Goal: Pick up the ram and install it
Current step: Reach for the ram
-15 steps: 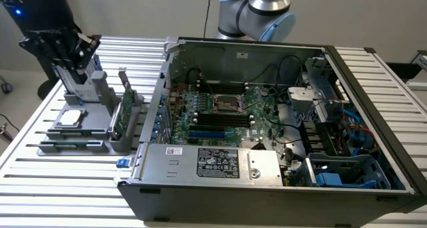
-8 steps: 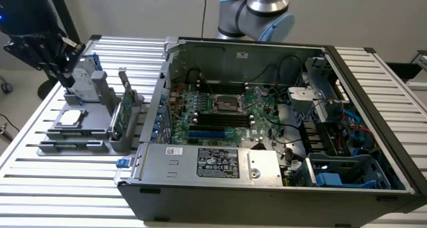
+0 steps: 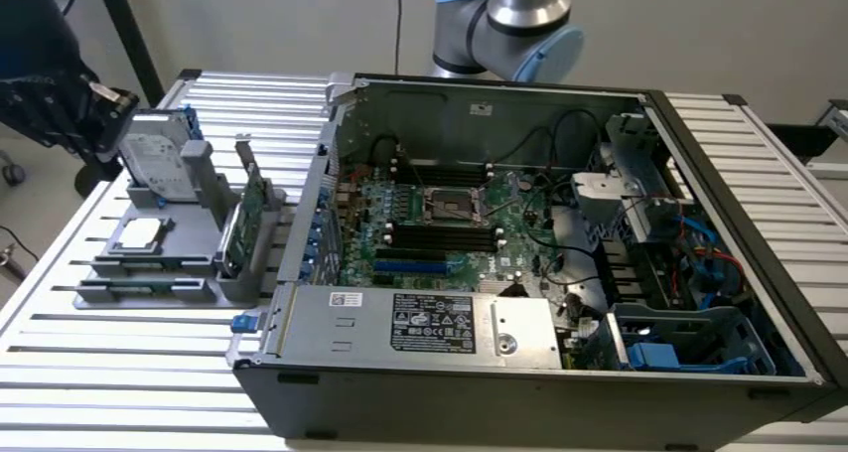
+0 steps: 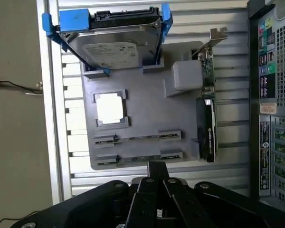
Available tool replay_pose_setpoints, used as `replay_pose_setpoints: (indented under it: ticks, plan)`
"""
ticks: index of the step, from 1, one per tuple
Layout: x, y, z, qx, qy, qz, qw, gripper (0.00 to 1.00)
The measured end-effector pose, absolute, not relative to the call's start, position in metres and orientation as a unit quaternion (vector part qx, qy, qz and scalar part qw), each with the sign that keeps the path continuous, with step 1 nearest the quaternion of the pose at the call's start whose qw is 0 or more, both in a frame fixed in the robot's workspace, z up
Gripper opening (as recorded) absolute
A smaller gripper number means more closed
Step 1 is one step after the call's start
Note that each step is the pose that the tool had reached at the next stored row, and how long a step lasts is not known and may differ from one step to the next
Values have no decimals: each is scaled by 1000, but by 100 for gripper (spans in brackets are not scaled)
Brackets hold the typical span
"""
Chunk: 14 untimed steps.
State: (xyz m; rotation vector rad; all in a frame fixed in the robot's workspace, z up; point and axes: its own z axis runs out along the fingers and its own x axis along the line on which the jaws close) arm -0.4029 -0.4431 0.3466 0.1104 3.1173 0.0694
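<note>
My gripper [image 4: 156,166] hangs high above the near end of a grey parts holder [image 4: 142,114], its black fingers drawn together with nothing visible between them. Two pairs of slotted clips sit at that end of the holder. A thin edge-on line [image 4: 137,138] runs between each pair, and I cannot tell whether either is the ram. In the exterior view, the dark bulk of the wrist [image 3: 54,99] sits at the upper left, above the holder [image 3: 146,273]. The open computer case [image 3: 530,243] shows its motherboard, with black memory slots [image 3: 444,238] lying beside the processor socket.
The holder also carries a silver hard drive [image 4: 116,47] in a blue-handled frame, a square chip [image 4: 109,107] and a green expansion card [image 4: 208,104] with a metal bracket. The case wall [image 4: 270,95] stands close beside the holder. Slatted metal tabletop [image 3: 133,363] surrounds both.
</note>
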Motion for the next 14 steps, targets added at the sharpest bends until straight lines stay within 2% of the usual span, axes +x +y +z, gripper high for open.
replay_pose_setpoints:
  ticks: [5,14]
  plan:
    - [-414,-445,344,35,999,21,10,11]
    - [-416,-445,339,3,1000,7,10,11]
